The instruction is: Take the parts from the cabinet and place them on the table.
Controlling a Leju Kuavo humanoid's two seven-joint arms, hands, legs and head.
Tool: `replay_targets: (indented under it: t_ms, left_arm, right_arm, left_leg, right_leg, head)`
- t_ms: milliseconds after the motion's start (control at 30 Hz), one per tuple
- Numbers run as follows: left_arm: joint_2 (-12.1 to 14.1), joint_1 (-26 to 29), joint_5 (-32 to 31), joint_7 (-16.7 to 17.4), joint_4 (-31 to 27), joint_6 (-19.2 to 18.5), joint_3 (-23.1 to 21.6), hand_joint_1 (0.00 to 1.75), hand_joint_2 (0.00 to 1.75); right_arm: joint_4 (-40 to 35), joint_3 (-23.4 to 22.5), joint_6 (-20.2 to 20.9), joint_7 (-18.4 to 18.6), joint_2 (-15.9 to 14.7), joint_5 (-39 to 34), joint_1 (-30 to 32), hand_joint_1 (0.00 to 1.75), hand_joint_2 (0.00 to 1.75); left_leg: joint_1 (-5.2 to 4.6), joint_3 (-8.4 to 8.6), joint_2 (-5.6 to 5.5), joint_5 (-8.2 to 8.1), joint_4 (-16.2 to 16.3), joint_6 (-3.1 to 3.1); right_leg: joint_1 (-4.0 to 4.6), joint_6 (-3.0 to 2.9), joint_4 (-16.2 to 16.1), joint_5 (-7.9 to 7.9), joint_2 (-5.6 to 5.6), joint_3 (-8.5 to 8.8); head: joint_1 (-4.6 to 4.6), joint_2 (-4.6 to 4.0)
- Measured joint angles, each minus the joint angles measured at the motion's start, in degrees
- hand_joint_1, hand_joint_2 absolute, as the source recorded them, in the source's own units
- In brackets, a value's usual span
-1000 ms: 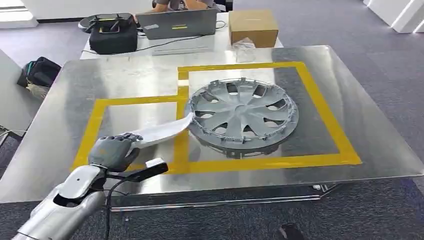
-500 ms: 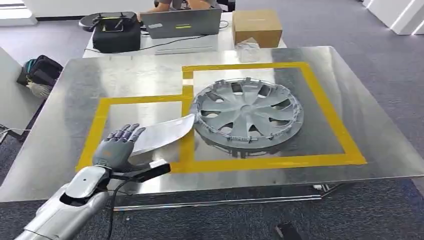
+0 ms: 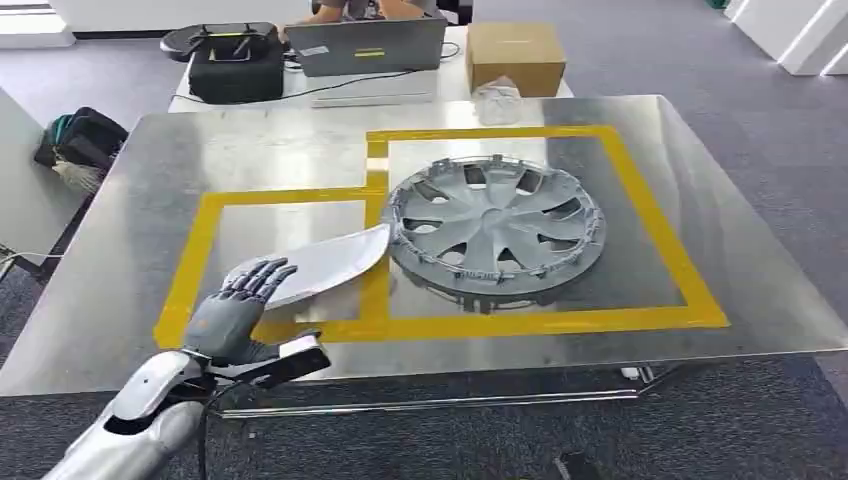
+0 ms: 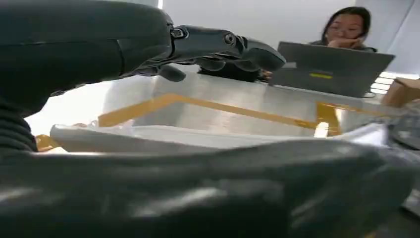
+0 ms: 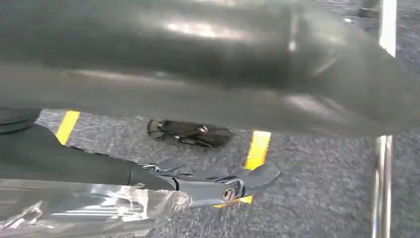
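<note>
A steel table [image 3: 140, 180] marked with yellow tape [image 3: 640, 210] is seen in an office, with a desk, laptop [image 3: 365, 45] and box [image 3: 515, 55] beyond it. The left robot hand [image 3: 232, 305] is held with fingers spread, released, holding nothing. Just ahead of its fingertips a pale curved panel [image 3: 325, 262] is laid on the table, its far tip touching or overlapping a hubcap [image 3: 492, 225] further off to the hand's right. In the right wrist view, the right robot hand [image 5: 198, 183], its arm wrapped in clear plastic, hangs open and empty above the carpet. The panel's placement is judged finished. A clear retreat of the left arm is called for next.
</note>
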Motion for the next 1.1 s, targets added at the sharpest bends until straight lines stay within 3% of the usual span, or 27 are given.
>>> replay_targets:
  t_ms: [67, 100, 133, 167, 233, 300, 333, 367, 433, 467, 500, 533, 567, 633, 667, 700, 767, 800, 833, 867, 900, 933, 967, 1000, 1033, 1100]
  left_arm:
    - [0.94, 2.26, 4.28, -3.52, -2.73, 0.09, 0.94, 0.0, 0.0]
    - [1.46, 4.03, 6.31, -5.4, -4.35, 0.33, 1.66, 0.0, 0.0]
    - [1.87, 5.58, 7.95, -7.02, -5.69, 0.53, 2.44, 0.0, 0.0]
    - [2.14, 6.58, 9.25, -8.24, -6.54, 0.79, 2.92, 0.0, 0.0]
    - [2.53, 9.03, 11.5, -11.09, -8.8, 1.44, 4.23, 0.0, 0.0]
    - [2.58, 11.24, 14.47, -13.83, -10.03, 2.49, 5.55, 0.0, 0.0]
    - [2.53, 12.75, 17.18, -15.87, -10.62, 3.06, 6.19, 0.0, 0.0]
    - [2.51, 14.1, 19.81, -17.71, -11.17, 3.19, 6.78, 0.0, 0.0]
    - [2.44, 16.04, 23.52, -20.38, -12.32, 3.49, 8.06, 0.0, 0.0]
    - [2.4, 16.66, 24.98, -21.38, -12.76, 3.71, 8.44, 0.0, 0.0]
    - [2.23, 17.41, 26.88, -22.56, -13.35, 3.96, 9.09, 0.0, 0.0]
    - [1.79, 18.26, 28.96, -24.15, -13.81, 4.5, 9.79, 0.0, 0.0]
    - [1.48, 19.17, 30.43, -25.32, -14.07, 4.91, 10.6, 0.0, 0.0]
    - [1.09, 20.75, 31.55, -26.07, -14.2, 5.18, 11.61, 0.0, 0.0]
    - [0.61, 21.21, 32.64, -26.59, -14.33, 5.2, 12.04, 0.0, 0.0]
    - [-0.06, 21.89, 34.31, -27.31, -14.4, 5.2, 12.76, 0.0, 0.0]
    - [-1.9, 23.67, 38.43, -28.74, -14.46, 4.88, 15.4, 0.0, 0.0]
    - [-3.12, 24.5, 39.89, -29.41, -14.46, 4.31, 17.01, 0.0, 0.0]
    - [-4.29, 25.17, 40.67, -29.92, -14.46, 3.47, 18.82, 0.0, 0.0]
    - [-5.7, 25.73, 41.06, -30.16, -14.44, 2.63, 21.05, 0.0, 0.0]
    - [-7.24, 26.14, 41.3, -30.16, -14.35, 2.16, 23.29, 0.0, 0.0]
    - [-9.21, 26.43, 41.34, -29.89, -14.2, 1.94, 26.17, 0.0, 0.0]
    - [-11.29, 26.51, 40.91, -29.01, -13.92, 1.3, 29.48, 0.0, 0.0]
    - [-13.34, 26.46, 39.9, -28.12, -13.46, 0.15, 33.04, 0.0, 0.0]
    - [-15.33, 26.18, 38.54, -27.46, -12.71, -1.41, 37.2, 0.0, 0.0]
    - [-19.48, 24.78, 34.51, -26.9, -9.54, -5.67, 46.55, 0.0, 0.0]
  right_arm:
    - [0.0, 0.35, -0.09, -0.83, -0.26, -1.25, 0.42, 0.0, 0.0]
    - [0.0, 0.55, -0.28, -1.33, -0.37, -2.05, 0.66, 0.0, 0.0]
    - [0.02, 0.68, -0.37, -1.71, -0.5, -2.67, 0.99, 0.0, 0.0]
    - [0.0, 0.81, -0.44, -1.92, -0.55, -3.08, 1.08, 0.0, 0.0]
    - [0.0, 1.2, -0.55, -2.73, -0.66, -4.21, 1.42, 0.0, 0.0]
    - [0.0, 1.7, -0.74, -3.39, -0.72, -5.4, 1.71, 0.0, 0.0]
    - [0.0, 1.94, -0.9, -3.82, -0.74, -6.1, 1.87, 0.0, 0.0]
    - [0.0, 2.1, -1.05, -4.11, -0.79, -6.67, 2.03, 0.0, 0.0]
    - [0.0, 2.53, -1.2, -4.63, -0.92, -7.38, 2.38, 0.0, 0.0]
    - [0.0, 2.75, -1.31, -4.7, -0.96, -7.64, 2.4, 0.0, 0.0]
    - [0.0, 3.04, -1.55, -4.72, -0.96, -7.89, 2.52, 0.0, 0.0]
    - [0.0, 3.43, -1.79, -4.7, -1.14, -8.11, 2.57, 0.0, 0.0]
    - [-0.09, 3.73, -1.94, -4.72, -1.27, -8.39, 2.63, 0.0, 0.0]
    - [-0.15, 4.26, -2.36, -4.61, -1.42, -8.76, 3.03, 0.0, 0.0]
    - [-0.2, 4.56, -2.71, -4.53, -1.79, -9.15, 3.3, 0.0, 0.0]
    - [-0.65, 4.94, -3.17, -4.26, -1.84, -9.83, 3.72, 0.0, 0.0]
    - [-1.97, 5.55, -4.35, -3.69, -2.21, -10.93, 4.52, 0.0, 0.0]
    - [-2.86, 6.07, -5.22, -3.32, -2.58, -11.47, 4.83, 0.0, 0.0]
    - [-3.65, 6.49, -6.01, -3.0, -2.89, -11.93, 5.14, 0.0, 0.0]
    - [-4.53, 6.86, -6.8, -2.62, -3.37, -12.39, 5.52, 0.0, 0.0]
    - [-5.62, 7.43, -7.7, -2.14, -3.81, -12.94, 5.91, 0.0, 0.0]
    - [-6.63, 7.98, -8.55, -1.77, -4.26, -13.4, 6.25, 0.0, 0.0]
    - [-7.67, 8.47, -9.37, -1.27, -4.74, -13.83, 6.51, 0.0, 0.0]
    - [-8.74, 9.11, -10.11, -0.9, -5.11, -14.29, 6.66, 0.0, 0.0]
    - [-9.8, 9.79, -10.8, -0.61, -5.62, -14.71, 6.86, 0.0, 0.0]
    - [-11.54, 11.48, -11.98, -0.22, -6.38, -16.02, 7.34, 0.0, 0.0]
  left_leg:
    - [-0.19, -0.22, -0.19, 0.31, 0.74, -0.45]
    - [-0.08, -0.31, -0.21, 0.57, 0.7, -0.76]
    - [0.21, -0.55, -0.2, 0.56, 0.78, -1.05]
    - [0.32, -1.1, -0.19, -0.69, 1.4, -1.08]
    - [-0.11, -4.29, -0.21, -7.77, 9.35, -0.67]
    - [-0.47, -6.79, -0.22, -12.01, 18.0, -0.34]
    - [-0.67, -6.7, -0.22, -12.17, 19.68, 0.05]
    - [-0.88, -5.45, -0.22, -11.05, 18.79, 0.5]
    - [-1.43, 0.28, -0.25, -7.7, 11.07, 1.77]
    - [-1.79, 4.0, -0.25, -7.35, 6.18, 2.44]
    - [-2.25, 7.31, -0.22, -9.01, 1.66, 2.92]
    - [-2.3, 6.99, -0.17, -8.3, 1.56, 2.24]
    - [-2.55, 6.82, -0.28, -8.12, 0.91, 2.29]
    - [-2.76, 6.18, -0.25, -6.86, 0.6, 3.09]
    - [-2.4, 5.4, -0.08, -6.01, 0.36, 3.4]
    - [-2.39, 4.53, -0.15, -5.32, 0.36, 3.93]
    - [-2.43, 3.16, -0.02, -4.1, 0.37, 4.11]
    - [-2.48, 2.32, 0.12, -3.43, 0.42, 4.14]
    - [-2.52, 1.39, 0.21, -2.74, 0.46, 4.11]
    - [-2.52, 0.42, 0.24, -2.0, 0.49, 4.07]
    - [-2.51, -0.48, 0.25, -1.3, 0.56, 3.96]
    - [-2.43, -1.32, 0.24, -0.67, 0.63, 3.8]
    - [-2.41, -2.0, 0.21, -0.02, 0.75, 3.54]
    - [-2.56, -2.33, 0.15, 0.47, 0.97, 3.18]
    - [-2.7, -2.55, 0.22, 0.88, 1.12, 2.86]
    - [-2.53, -2.37, 0.3, 2.32, 0.71, 2.32]
  right_leg:
    - [-0.08, -1.81, 0.59, -0.79, 0.16, -0.76]
    - [0.06, -2.27, 1.1, -0.83, 0.21, -1.16]
    - [0.1, -3.09, 1.09, -0.45, 0.18, -2.43]
    - [0.15, -3.76, 1.09, -0.08, 0.06, -1.98]
    - [0.58, -4.8, 1.05, 1.03, -0.05, -3.58]
    - [1.18, -5.34, 1.06, 1.94, -0.27, -4.85]
    - [1.49, -5.48, 1.07, 2.45, -0.26, -5.53]
    - [1.76, -5.53, 1.07, 2.92, -0.24, -6.16]
    - [2.18, -5.36, 1.07, 3.95, -0.2, -7.4]
    - [2.21, -5.19, 1.09, 4.43, -0.2, -7.66]
    - [2.49, -4.84, 1.11, 4.77, -0.17, -7.96]
    - [2.36, -4.57, 0.84, 5.3, -0.28, -7.8]
    - [2.17, -4.24, 0.68, 5.8, -0.29, -7.79]
    - [1.95, -3.36, -0.16, 7.08, -0.31, -8.02]
    - [1.81, -3.17, 0.36, 6.19, -0.35, -8.47]
    - [1.88, -2.95, 2.2, 2.52, -0.59, -9.54]
    - [1.83, -2.56, 10.17, -4.79, -0.7, -10.97]
    - [1.87, -2.42, 14.08, -6.88, -0.7, -11.46]
    - [1.91, -2.36, 16.67, -7.16, -0.7, -11.34]
    - [1.91, -2.35, 17.08, -5.78, -0.7, -10.07]
    - [1.91, -2.34, 15.3, -3.49, -0.71, -7.72]
    - [1.9, -2.34, 11.56, -1.34, -0.72, -4.32]
    - [1.88, -2.34, 6.19, -0.85, -0.72, 0.0]
    - [1.9, -2.45, 0.57, -3.08, -0.7, 4.11]
    - [2.06, -2.99, -4.04, -4.4, -0.56, 6.87]
    - [2.41, -3.96, -3.16, -3.84, -0.56, 5.35]
  head:
    - [-0.57, 0.0]
    - [-0.44, 0.0]
    - [-0.57, 0.0]
    - [-0.72, 0.0]
    - [-1.14, 0.0]
    - [-1.16, 0.0]
    - [-1.12, 0.0]
    - [-1.16, 0.0]
    - [-1.12, 0.0]
    - [-1.12, 0.0]
    - [-1.09, 0.0]
    - [-0.92, 0.0]
    - [-1.3, 0.0]
    - [-1.49, 0.0]
    - [-1.6, 0.0]
    - [-1.18, 0.0]
    - [-1.14, 0.0]
    - [-1.18, 0.0]
    - [-1.12, 0.0]
    - [-1.2, 0.0]
    - [-1.12, 0.0]
    - [-1.16, 0.0]
    - [-1.12, 0.0]
    - [-1.09, 0.0]
    - [-1.14, 0.0]
    - [-1.33, -0.02]
